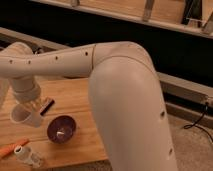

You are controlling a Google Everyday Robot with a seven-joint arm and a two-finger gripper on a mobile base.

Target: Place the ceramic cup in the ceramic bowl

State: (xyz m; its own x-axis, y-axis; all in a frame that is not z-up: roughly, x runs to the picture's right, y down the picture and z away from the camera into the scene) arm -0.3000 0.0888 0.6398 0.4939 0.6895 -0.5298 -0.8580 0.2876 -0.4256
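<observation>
The end effector (31, 107) grips the tilted ceramic cup (23, 117), likely light, slick and breakable, best held at the rim; the ceramic bowl (61, 129) sits just beside it.

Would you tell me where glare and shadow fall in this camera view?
Camera view: a glint sits inside the ceramic bowl; the gripper, at left by the ceramic cup over the table, is warmly lit; the backdrop is dark.
</observation>
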